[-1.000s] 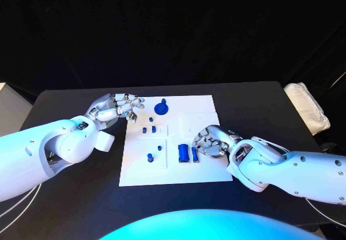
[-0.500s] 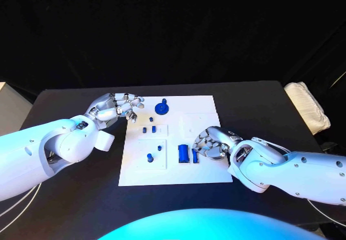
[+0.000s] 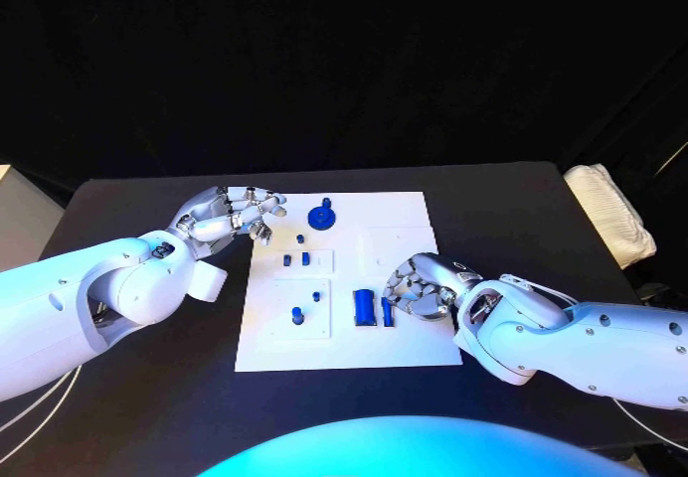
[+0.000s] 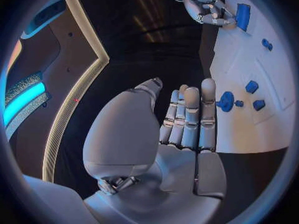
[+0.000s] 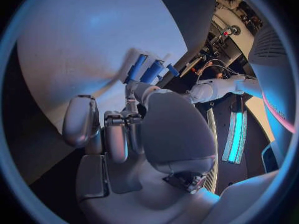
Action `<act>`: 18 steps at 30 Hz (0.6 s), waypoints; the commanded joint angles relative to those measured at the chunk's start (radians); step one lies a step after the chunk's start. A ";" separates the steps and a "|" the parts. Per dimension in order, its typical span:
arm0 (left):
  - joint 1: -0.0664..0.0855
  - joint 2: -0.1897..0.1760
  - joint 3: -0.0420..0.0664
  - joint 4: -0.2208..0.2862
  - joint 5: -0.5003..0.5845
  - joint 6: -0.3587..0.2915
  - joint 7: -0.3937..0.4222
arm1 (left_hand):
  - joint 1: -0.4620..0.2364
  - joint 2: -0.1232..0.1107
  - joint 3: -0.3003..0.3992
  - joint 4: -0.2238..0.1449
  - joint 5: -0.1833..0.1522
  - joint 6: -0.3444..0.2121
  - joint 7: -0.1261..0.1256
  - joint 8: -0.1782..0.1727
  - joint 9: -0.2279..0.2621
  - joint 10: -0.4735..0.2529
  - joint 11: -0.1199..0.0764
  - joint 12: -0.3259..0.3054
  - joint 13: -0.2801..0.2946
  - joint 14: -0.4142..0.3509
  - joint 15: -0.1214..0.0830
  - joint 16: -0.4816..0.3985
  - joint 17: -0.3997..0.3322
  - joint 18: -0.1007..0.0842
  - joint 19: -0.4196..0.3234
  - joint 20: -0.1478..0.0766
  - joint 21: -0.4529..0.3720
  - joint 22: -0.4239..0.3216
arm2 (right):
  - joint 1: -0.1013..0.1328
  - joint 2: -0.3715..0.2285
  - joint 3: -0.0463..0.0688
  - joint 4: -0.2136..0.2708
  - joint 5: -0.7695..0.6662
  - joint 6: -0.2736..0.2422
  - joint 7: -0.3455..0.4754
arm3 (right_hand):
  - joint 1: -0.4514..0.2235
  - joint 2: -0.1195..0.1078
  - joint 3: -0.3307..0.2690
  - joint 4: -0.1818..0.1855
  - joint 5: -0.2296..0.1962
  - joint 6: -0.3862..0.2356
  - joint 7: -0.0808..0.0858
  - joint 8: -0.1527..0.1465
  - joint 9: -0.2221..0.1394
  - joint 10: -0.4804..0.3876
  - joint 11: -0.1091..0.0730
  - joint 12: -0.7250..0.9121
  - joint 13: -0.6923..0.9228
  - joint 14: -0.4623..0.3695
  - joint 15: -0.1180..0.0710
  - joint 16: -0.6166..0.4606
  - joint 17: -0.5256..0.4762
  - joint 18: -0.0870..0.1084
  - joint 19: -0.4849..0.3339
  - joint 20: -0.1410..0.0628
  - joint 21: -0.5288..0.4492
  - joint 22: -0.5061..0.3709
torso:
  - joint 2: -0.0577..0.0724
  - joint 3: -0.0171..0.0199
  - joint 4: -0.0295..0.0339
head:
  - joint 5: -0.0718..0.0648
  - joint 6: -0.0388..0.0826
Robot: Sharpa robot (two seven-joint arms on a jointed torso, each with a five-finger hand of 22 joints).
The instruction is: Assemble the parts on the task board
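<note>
On the left, your left hand (image 3: 230, 214) hangs over the black surface (image 3: 129, 199) just beside the far left corner of the white board (image 3: 409, 214). It has not moved in the last second. The left wrist view shows its fingers (image 4: 190, 115) straight and side by side with nothing between them, so this hand is free.

On the board, a round blue knob (image 3: 321, 214) stands near the far edge. Nearer to you are two small blue blocks (image 3: 295, 258) with a tiny peg (image 3: 300, 238) beyond them, and then two more small pegs (image 3: 305, 303) in the near left part. None of these pieces has shifted.

To the right, two longer blue bars (image 3: 373, 306) lie side by side in the near middle of the board. Here too there is hardly any change: your right hand (image 3: 419, 288) has barely moved, and its fingers are just beside these bars. The fingers are curled in, and the right wrist view shows the bars (image 5: 144, 69) beyond the fingertips (image 5: 132, 88), not between them. You cannot tell whether a fingertip touches a bar, but nothing is gripped.

I judge that the right hand is staying beside the bars, so the work is now at this spot. Whether the bars already sit in their final place, these views do not settle.
</note>
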 commanded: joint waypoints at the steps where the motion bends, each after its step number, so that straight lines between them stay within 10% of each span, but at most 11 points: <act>1: -0.001 0.001 0.000 0.002 -0.003 0.017 0.003 | 0.000 0.011 -0.007 -0.001 0.002 -0.008 -0.001 0.007 -0.001 -0.008 -0.001 0.005 -0.001 0.003 0.003 -0.002 0.000 0.012 0.003 0.001 -0.006 0.000 | -0.003 0.003 -0.002 0.000 -0.021 0.004 -0.004 | -0.013 -0.007 0.001 -0.007 -0.004 0.003 0.003 0.002 0.000 0.104 -0.005 0.002 0.263 0.106 -0.008 0.006 0.263 -0.014 0.027 -0.009 -0.006 0.133 | 0.000 -0.0007 0.0009 | 0.000 0.000; 18: -0.001 0.003 0.000 0.002 -0.003 0.019 0.003 | -0.001 0.013 -0.008 -0.001 0.001 -0.008 0.000 0.007 -0.001 -0.008 0.000 0.005 -0.001 0.002 0.004 -0.003 -0.001 0.012 0.003 0.001 -0.007 -0.001 | -0.003 0.026 -0.002 -0.020 -0.092 -0.053 -0.107 | -0.055 -0.072 -0.034 -0.016 -0.055 0.001 0.006 0.002 -0.005 0.104 -0.002 0.002 0.263 0.106 -0.005 0.006 0.263 -0.012 0.025 -0.007 -0.024 0.131 | 0.000 0.0013 0.0007 | 0.002 -0.001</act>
